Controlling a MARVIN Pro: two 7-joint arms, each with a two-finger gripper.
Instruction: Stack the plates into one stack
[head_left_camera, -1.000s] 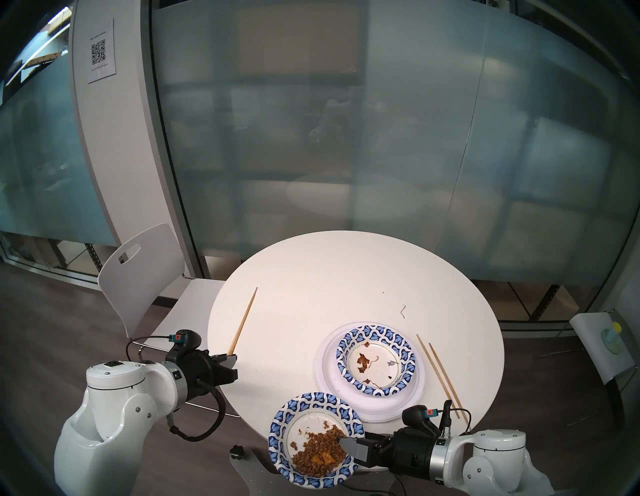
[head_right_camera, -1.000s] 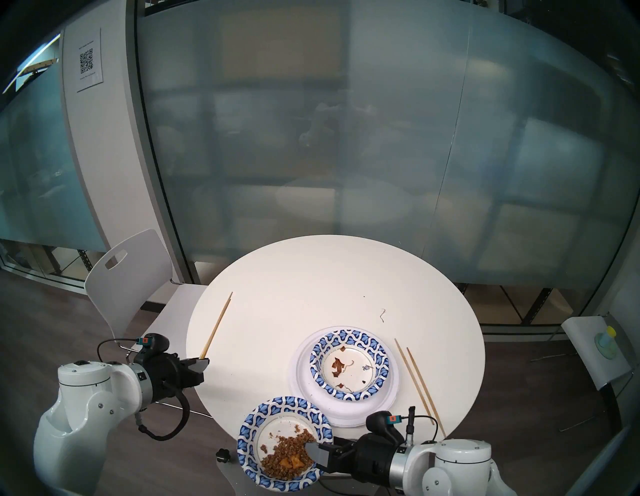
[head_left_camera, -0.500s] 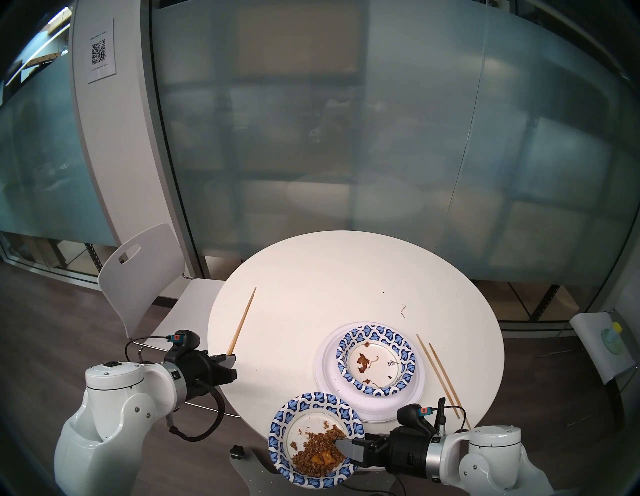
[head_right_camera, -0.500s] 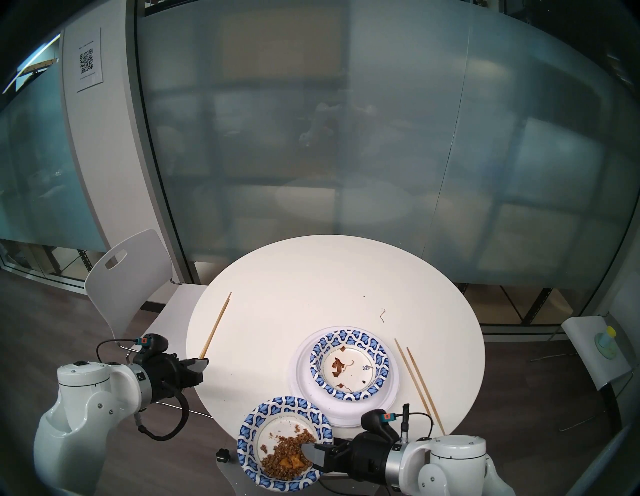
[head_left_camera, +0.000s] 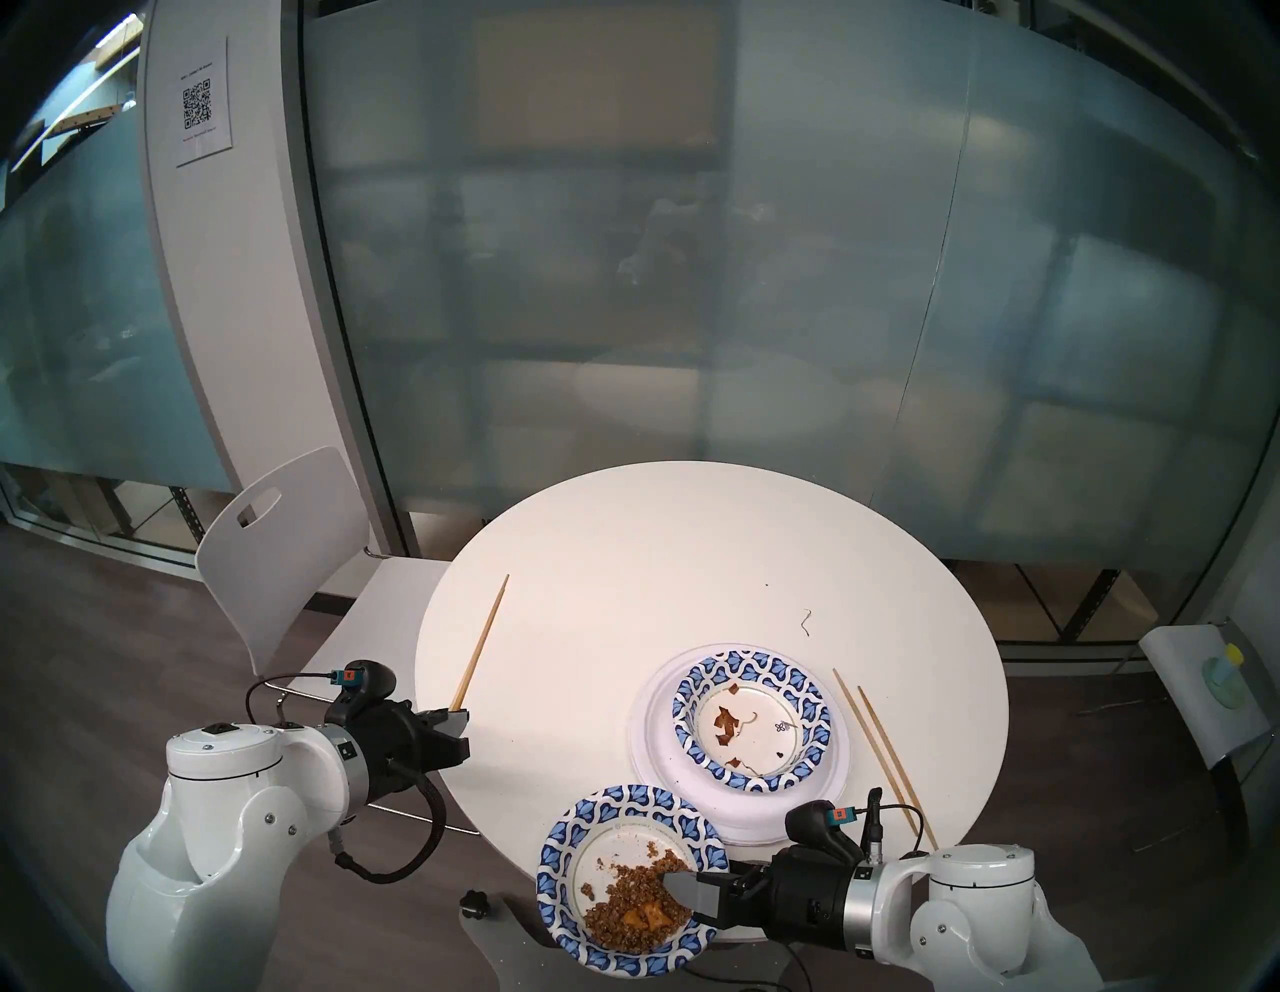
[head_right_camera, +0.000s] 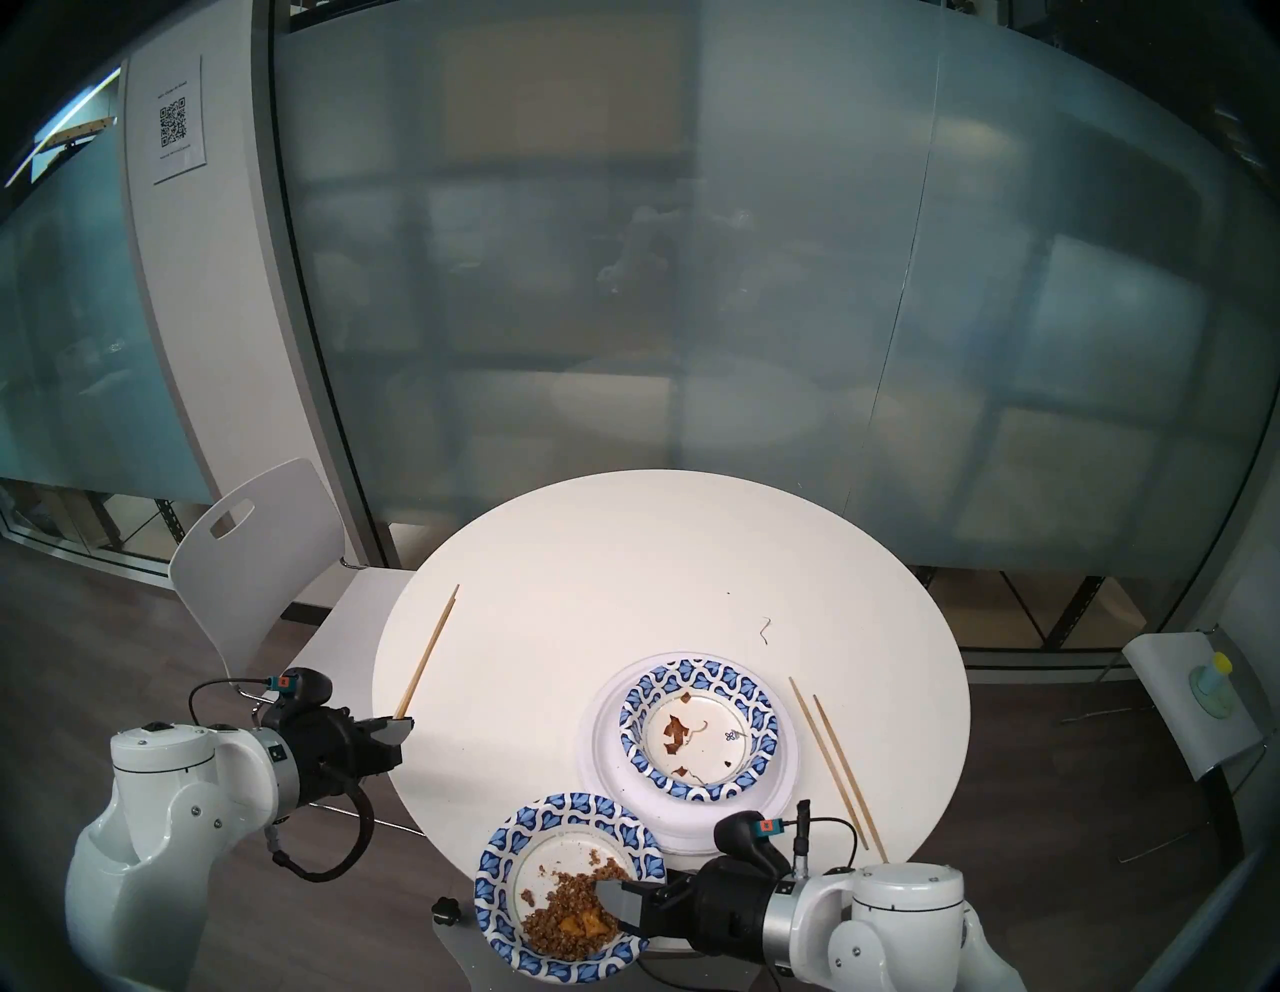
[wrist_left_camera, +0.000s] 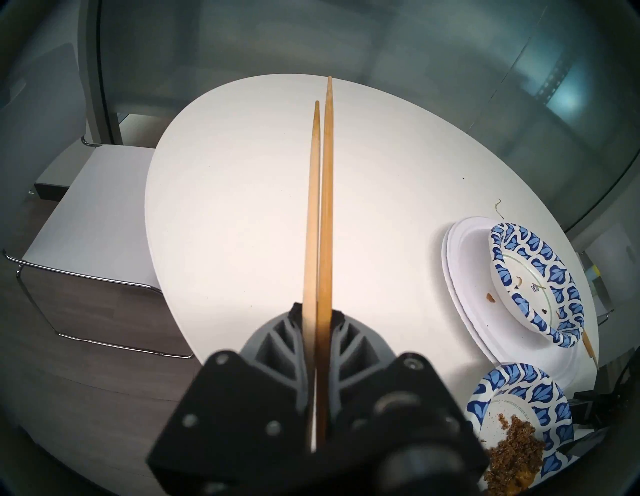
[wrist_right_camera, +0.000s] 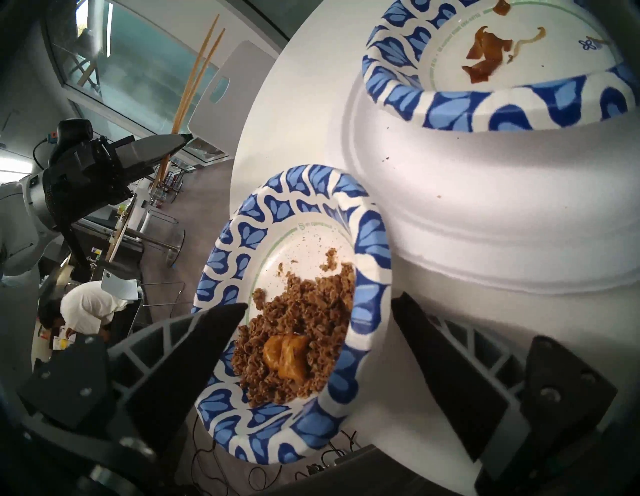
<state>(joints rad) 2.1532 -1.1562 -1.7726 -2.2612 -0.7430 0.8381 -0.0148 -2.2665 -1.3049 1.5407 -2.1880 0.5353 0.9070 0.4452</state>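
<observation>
The right tool (wrist_right_camera: 318, 311) stands wide, one finger (wrist_right_camera: 194, 339) over the food-laden blue-patterned plate (head_left_camera: 634, 880), the other finger (wrist_right_camera: 446, 374) below its rim – nothing gripped. That plate overhangs the near edge of the tabletop (head_left_camera: 623, 589). Just beyond this tool sits the stack (head_left_camera: 738, 741): a second blue-patterned plate (head_left_camera: 751, 717) with scraps, nested on two white plates (head_left_camera: 675, 776). Right of the stack lie two loose chopsticks (head_left_camera: 883, 751). The left tool (wrist_left_camera: 317, 311), well apart to the left – clamped narrow on a pair of chopsticks (wrist_left_camera: 320, 207) – holds them pointing away over the tabletop. Beyond it stands a white chair (head_left_camera: 291, 554).
</observation>
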